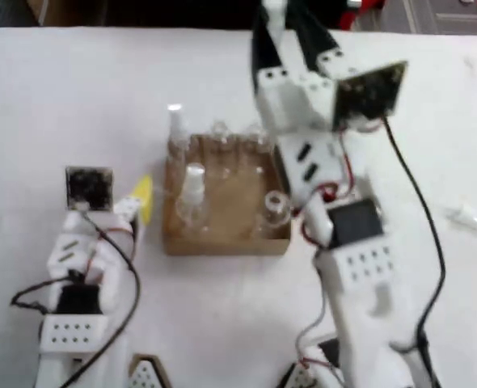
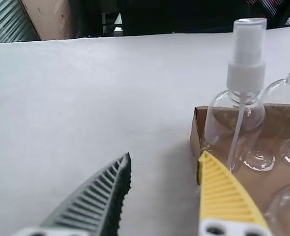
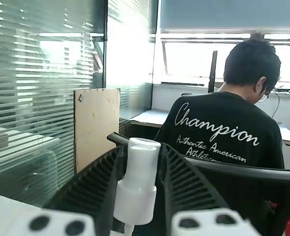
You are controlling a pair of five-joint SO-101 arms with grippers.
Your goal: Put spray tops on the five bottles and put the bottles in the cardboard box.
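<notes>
The cardboard box (image 1: 222, 238) stands mid-table. Inside it are a bottle with a spray top (image 1: 175, 131) at the back left corner, a second capped bottle (image 1: 193, 194), and three uncapped bottles (image 1: 274, 208). My left gripper (image 2: 164, 160) is open and empty, low over the table just left of the box (image 2: 198, 129), facing the capped corner bottle (image 2: 236, 118); its yellow finger (image 1: 142, 196) is close to the box wall. My right gripper (image 3: 140, 150) is raised behind the box (image 1: 277, 24), pointing out over the table's far edge, shut on a white spray top (image 3: 136, 183).
A loose white spray top (image 1: 465, 215) lies on the table at the right. The right arm's body (image 1: 352, 234) stands close against the box's right side. White table surface (image 2: 86, 98) stretches left of the box. A person sits with their back turned in the room behind.
</notes>
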